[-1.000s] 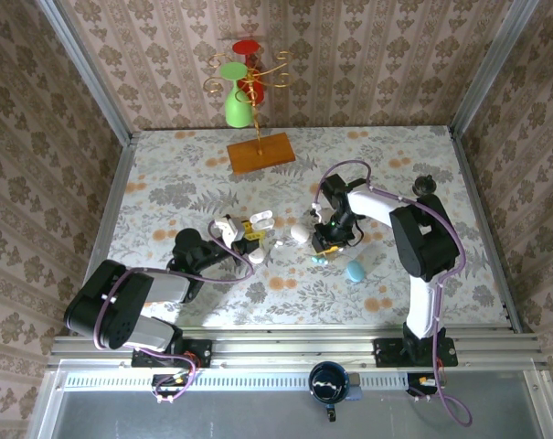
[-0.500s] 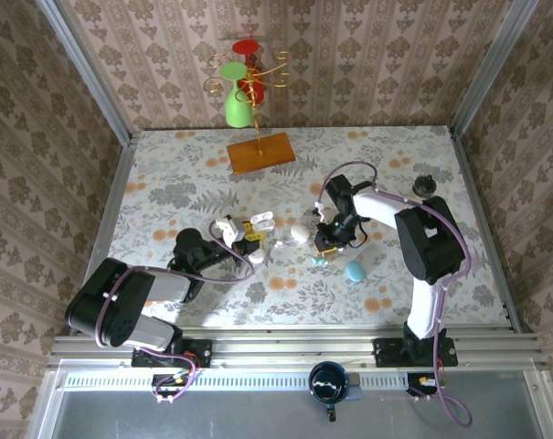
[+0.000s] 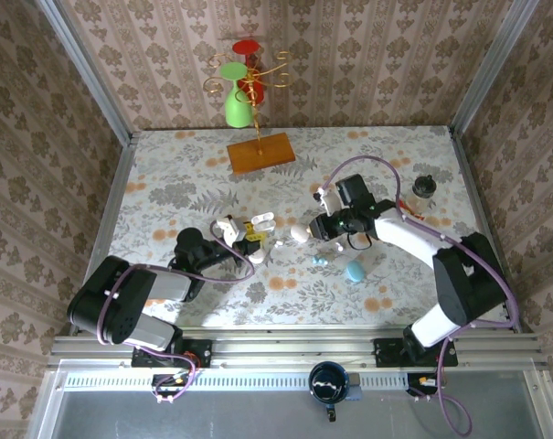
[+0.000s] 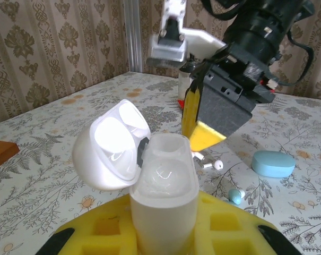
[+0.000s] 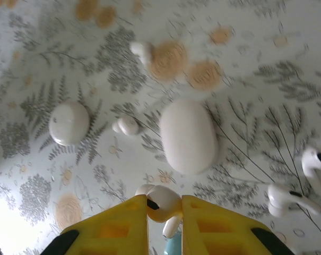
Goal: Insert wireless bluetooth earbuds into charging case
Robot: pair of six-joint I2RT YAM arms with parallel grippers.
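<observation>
My left gripper (image 4: 163, 215) is shut on an open white charging case (image 4: 163, 186), upright with its lid (image 4: 113, 146) tipped back to the left and its wells empty. From above, this gripper (image 3: 249, 236) sits left of centre. My right gripper (image 5: 164, 204) is shut on a white earbud (image 5: 163, 203), stem down, held above the cloth. It hangs beside a closed white case (image 5: 188, 135), also visible from above (image 3: 300, 232). Two white earbuds (image 5: 287, 196) lie to the right. A pale blue earbud (image 3: 320, 261) and a blue case (image 3: 354, 271) lie near my right gripper (image 3: 324, 229).
A round white case (image 5: 69, 123) and small white buds (image 5: 127, 126) lie on the floral cloth. At the back stands a wooden base (image 3: 260, 152) with a gold rack holding a green glass (image 3: 237, 101). A small dark object (image 3: 424, 187) sits far right.
The right arm has swung its elbow out to the right, while its gripper shifted slightly left and stays by the closed white case. The left arm has not moved.
</observation>
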